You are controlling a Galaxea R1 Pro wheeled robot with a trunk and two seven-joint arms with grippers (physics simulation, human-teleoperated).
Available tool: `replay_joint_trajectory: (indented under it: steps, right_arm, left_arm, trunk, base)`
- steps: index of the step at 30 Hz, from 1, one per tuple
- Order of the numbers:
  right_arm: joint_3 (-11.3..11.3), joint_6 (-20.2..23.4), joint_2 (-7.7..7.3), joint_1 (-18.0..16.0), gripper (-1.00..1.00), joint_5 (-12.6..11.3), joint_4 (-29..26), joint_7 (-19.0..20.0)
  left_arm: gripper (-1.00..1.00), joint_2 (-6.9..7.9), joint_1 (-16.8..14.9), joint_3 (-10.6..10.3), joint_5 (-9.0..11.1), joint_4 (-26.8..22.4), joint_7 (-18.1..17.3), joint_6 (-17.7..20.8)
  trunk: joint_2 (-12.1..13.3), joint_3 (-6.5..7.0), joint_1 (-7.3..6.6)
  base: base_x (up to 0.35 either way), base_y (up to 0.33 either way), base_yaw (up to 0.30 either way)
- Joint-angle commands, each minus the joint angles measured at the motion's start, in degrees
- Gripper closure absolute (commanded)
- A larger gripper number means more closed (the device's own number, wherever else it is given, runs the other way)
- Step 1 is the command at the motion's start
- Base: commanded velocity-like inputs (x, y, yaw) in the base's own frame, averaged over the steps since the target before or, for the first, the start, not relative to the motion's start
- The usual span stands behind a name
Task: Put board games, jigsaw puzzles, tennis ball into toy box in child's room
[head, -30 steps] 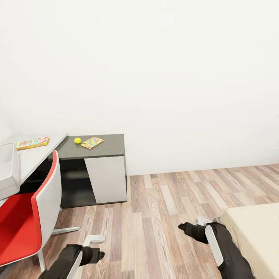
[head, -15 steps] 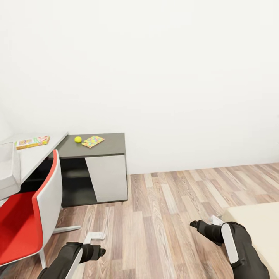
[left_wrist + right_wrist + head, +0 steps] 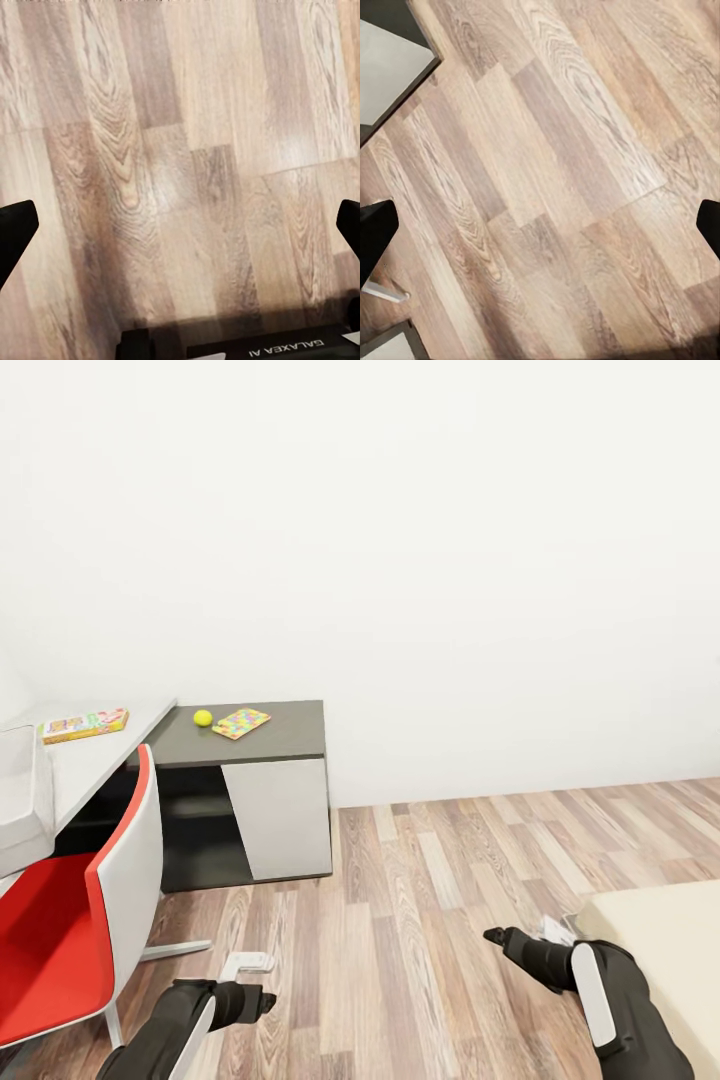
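Observation:
The table's pale grey top (image 3: pixel 110 745) and its dark grey wing (image 3: pixel 295 732) stand at the left against the white wall. On the wing lie the tennis ball (image 3: pixel 203 717) and one jigsaw puzzle (image 3: pixel 241 722), close together. A yellow-orange board game (image 3: pixel 83 726) rests on the pale top. The toy box (image 3: pixel 20 800) is cut off by the left edge. A corner of the bed (image 3: pixel 670 950) reaches in at the lower right. My left gripper (image 3: pixel 248 963) (image 3: pixel 180 225) and right gripper (image 3: pixel 555 930) (image 3: pixel 540 225) hang low over the wood floor, both open and empty.
A red and white chair (image 3: pixel 70 930) stands in front of the table at the lower left, its metal foot (image 3: pixel 175 950) reaching toward my left arm. Wood-plank floor (image 3: pixel 450 880) stretches between the wing's white front panel (image 3: pixel 280 815) and the bed.
The whole picture has shifted slightly, so the camera has moved. My right arm has swung a little to the right, toward the bed corner. Both grippers stay open.

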Motion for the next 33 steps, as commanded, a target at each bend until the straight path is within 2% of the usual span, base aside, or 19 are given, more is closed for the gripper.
replay_joint_trajectory:
  steps: [1,5,18,33]
  right_arm:
    - [-0.2,-0.05,0.03,0.09,-1.0,0.37,0.06,0.55]
    - [-0.17,-1.2,-0.23,0.54,-1.0,0.92,1.4,0.65]
    - [-0.43,-1.46,-0.21,0.64,-1.0,0.44,2.39,0.58]
    - [-0.29,-1.27,-0.29,0.67,-1.0,0.37,2.02,0.74]
  left_arm:
    - [-1.0,0.05,-0.04,-0.12,0.13,-0.07,-0.03,0.26]
    - [-1.0,-0.02,-0.03,-0.13,0.12,-0.08,-0.01,0.16]
    - [-1.0,-0.03,-0.02,-0.13,0.05,-0.09,0.06,-0.03]
    - [-1.0,-0.04,-0.02,-0.13,0.05,-0.09,0.06,-0.06]
  trunk:
    - [-0.03,-0.06,0.0]
    - [-0.03,-0.06,0.0]
    - [-0.03,-0.08,0.0]
    - [-0.03,-0.88,0.0]
  base:
    - [0.0,0.001,0.0]
    - [0.0,0.0,0.0]
    - [0.092,-0.07,-0.004]
    - [0.014,-0.013,-0.181]
